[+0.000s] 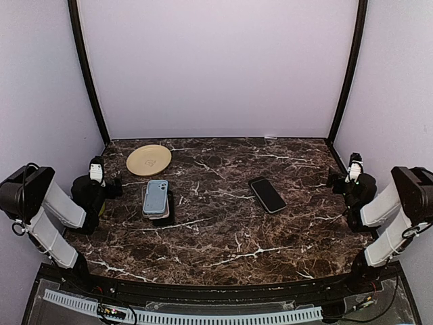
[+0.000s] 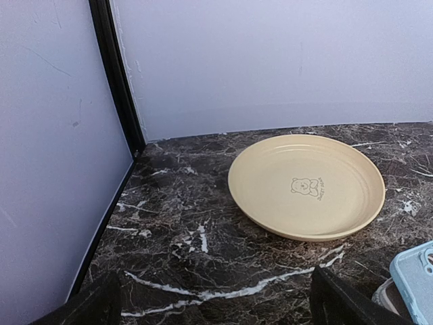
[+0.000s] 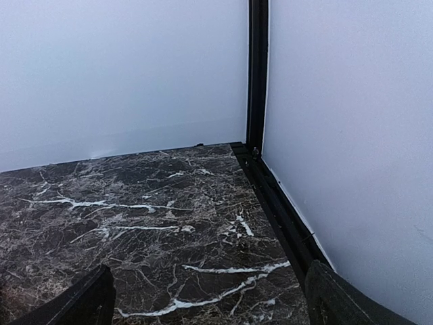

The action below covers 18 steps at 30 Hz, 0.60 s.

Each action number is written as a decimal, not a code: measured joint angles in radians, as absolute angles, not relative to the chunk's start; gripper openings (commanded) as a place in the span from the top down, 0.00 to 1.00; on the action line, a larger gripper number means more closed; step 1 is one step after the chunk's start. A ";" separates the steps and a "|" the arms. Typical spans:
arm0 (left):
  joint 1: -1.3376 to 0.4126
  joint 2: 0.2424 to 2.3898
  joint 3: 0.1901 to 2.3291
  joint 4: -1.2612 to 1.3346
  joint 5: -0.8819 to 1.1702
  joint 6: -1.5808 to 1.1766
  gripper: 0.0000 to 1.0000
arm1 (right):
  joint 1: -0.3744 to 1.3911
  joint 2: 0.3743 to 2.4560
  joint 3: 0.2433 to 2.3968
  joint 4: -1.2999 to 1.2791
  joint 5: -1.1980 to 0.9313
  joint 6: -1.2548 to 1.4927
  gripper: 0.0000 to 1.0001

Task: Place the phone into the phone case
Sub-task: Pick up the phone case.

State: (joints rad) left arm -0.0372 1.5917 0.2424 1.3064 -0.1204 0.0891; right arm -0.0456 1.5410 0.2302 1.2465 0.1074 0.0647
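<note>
- Both arms sit folded back at their own sides of the marble table [image 1: 223,237]. I judge this a parked pose, since nothing is grasped and the middle is left free for the reach.
- The left gripper [image 2: 216,310] has its fingers spread wide with nothing between them. It looks out over the yellow plate [image 2: 306,186], with a corner of the phone case [image 2: 414,274] showing at the right edge.
- The right gripper [image 3: 210,306] is likewise wide apart and empty, facing the far right corner of the enclosure; neither task thing is in its wrist view.
- The phone [image 1: 267,194] lies flat on the table right of centre, well apart from both grippers, so I judge it the right arm's pick.
- Its long axis runs diagonally, the far end toward the back left and the near end toward the front right. The dark face gives no clue to which end is the top.
- The light blue phone case [image 1: 155,197] lies left of centre, near the left arm and just in front of the plate, resting on something paler I cannot identify.
- Its long axis runs roughly near to far, so the two axes do not match and the phone needs a turn. I cannot tell whether the open side faces up.
</note>
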 measured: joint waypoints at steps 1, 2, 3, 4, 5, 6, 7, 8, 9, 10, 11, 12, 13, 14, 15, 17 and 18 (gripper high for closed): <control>-0.037 1.592 0.242 1.306 -0.120 0.089 0.01 | -0.046 1.537 0.230 1.239 0.113 0.066 0.01; -0.037 1.592 0.242 1.306 -0.120 0.089 0.01 | -0.046 1.528 0.231 1.223 0.117 0.068 0.02; -0.037 1.592 0.242 1.306 -0.120 0.089 0.01 | -0.046 1.509 0.233 1.193 0.124 0.069 0.01; -0.037 1.592 0.242 1.306 -0.120 0.088 0.01 | -0.046 1.484 0.239 1.161 0.128 0.069 0.02; -0.037 1.592 0.242 1.306 -0.121 0.088 0.01 | -0.046 1.457 0.248 1.132 0.129 0.069 0.01; -0.037 1.592 0.242 1.306 -0.120 0.088 0.01 | -0.046 1.432 0.262 1.104 0.128 0.069 0.02; -0.037 1.592 0.242 1.306 -0.120 0.086 0.01 | -0.046 1.411 0.278 1.081 0.127 0.068 0.02; -0.036 1.592 0.244 1.304 -0.117 0.083 0.01 | -0.046 1.392 0.294 1.058 0.126 0.068 0.02; -0.031 1.592 0.244 1.303 -0.116 0.083 0.01 | -0.046 1.377 0.309 1.030 0.123 0.069 0.02; -0.029 1.591 0.247 1.296 -0.121 0.076 0.01 | -0.046 1.357 0.324 1.000 0.119 0.073 0.02; -0.028 1.587 0.249 1.287 -0.128 0.069 0.01 | -0.046 1.338 0.337 0.968 0.109 0.081 0.02; -0.027 1.578 0.252 1.266 -0.142 0.060 0.01 | -0.046 1.316 0.347 0.938 0.096 0.089 0.02; -0.025 1.564 0.257 1.243 -0.157 0.053 0.01 | -0.046 1.294 0.355 0.910 0.081 0.099 0.01; -0.024 1.546 0.268 1.209 -0.171 0.047 0.01 | -0.046 1.273 0.363 0.884 0.061 0.110 0.01; -0.023 1.522 0.290 1.156 -0.185 0.041 0.02 | -0.046 1.256 0.369 0.864 0.044 0.118 0.02; -0.023 1.479 0.360 1.036 -0.206 0.032 0.07 | -0.046 1.224 0.394 0.809 -0.004 0.146 0.01; -0.022 1.456 0.409 0.961 -0.212 0.025 0.12 | -0.047 1.213 0.411 0.781 -0.030 0.162 0.02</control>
